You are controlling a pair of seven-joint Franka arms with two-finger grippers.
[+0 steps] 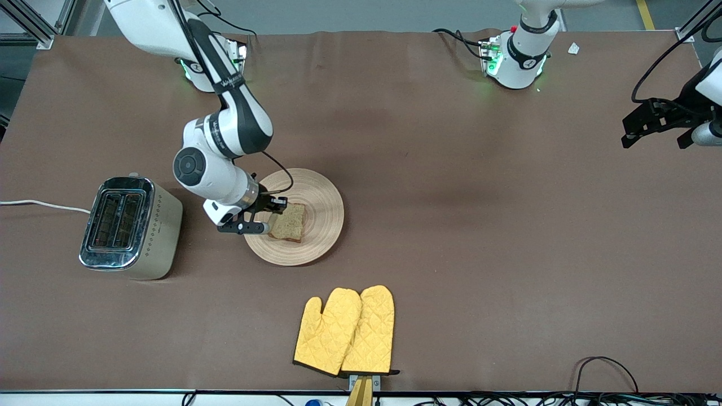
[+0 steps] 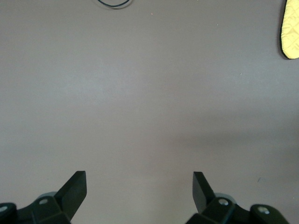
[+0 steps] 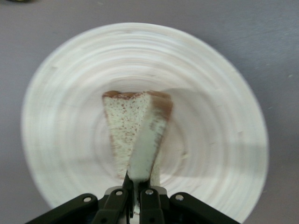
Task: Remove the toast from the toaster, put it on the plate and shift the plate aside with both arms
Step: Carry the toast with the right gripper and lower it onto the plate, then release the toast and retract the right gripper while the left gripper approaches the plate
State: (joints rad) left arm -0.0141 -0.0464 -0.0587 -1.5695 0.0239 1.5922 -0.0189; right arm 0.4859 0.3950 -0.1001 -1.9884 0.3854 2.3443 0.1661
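The toast (image 1: pixel 289 221) is a speckled tan slice held by one edge in my right gripper (image 1: pixel 269 219), which is shut on it low over the round light-wood plate (image 1: pixel 322 198). In the right wrist view the toast (image 3: pixel 125 127) hangs tilted from the gripper (image 3: pixel 139 181) above the plate (image 3: pixel 212 93); I cannot tell whether its free end touches the wood. My left gripper (image 1: pixel 654 138) waits up in the air over the left arm's end of the table. In the left wrist view it (image 2: pixel 139 179) is open and empty above bare brown tabletop.
A silver toaster (image 1: pixel 130 225) with a white cord (image 1: pixel 39 204) stands beside the plate toward the right arm's end. Two yellow oven mitts (image 1: pixel 345 330) lie nearer the front camera than the plate; one mitt's edge (image 2: pixel 290 28) shows in the left wrist view.
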